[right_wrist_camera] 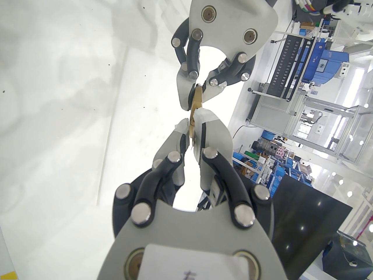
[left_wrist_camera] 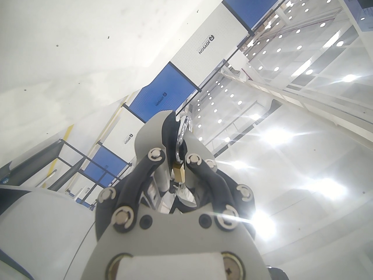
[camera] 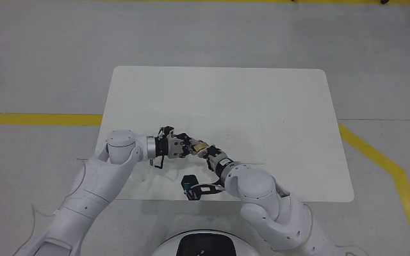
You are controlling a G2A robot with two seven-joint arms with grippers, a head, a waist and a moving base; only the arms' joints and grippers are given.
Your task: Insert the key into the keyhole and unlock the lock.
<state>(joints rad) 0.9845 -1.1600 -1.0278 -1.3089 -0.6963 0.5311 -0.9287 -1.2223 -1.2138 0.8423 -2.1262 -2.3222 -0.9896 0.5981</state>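
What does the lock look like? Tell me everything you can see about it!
The lock is tiny, with a brass-coloured body and a shiny silver loop, both metal by the look. It hangs in the air above the table, pinched in the shut left gripper. The right gripper holds a brass-coloured key right up to it. Its keyhole is hidden, so whether the key is in cannot be told.
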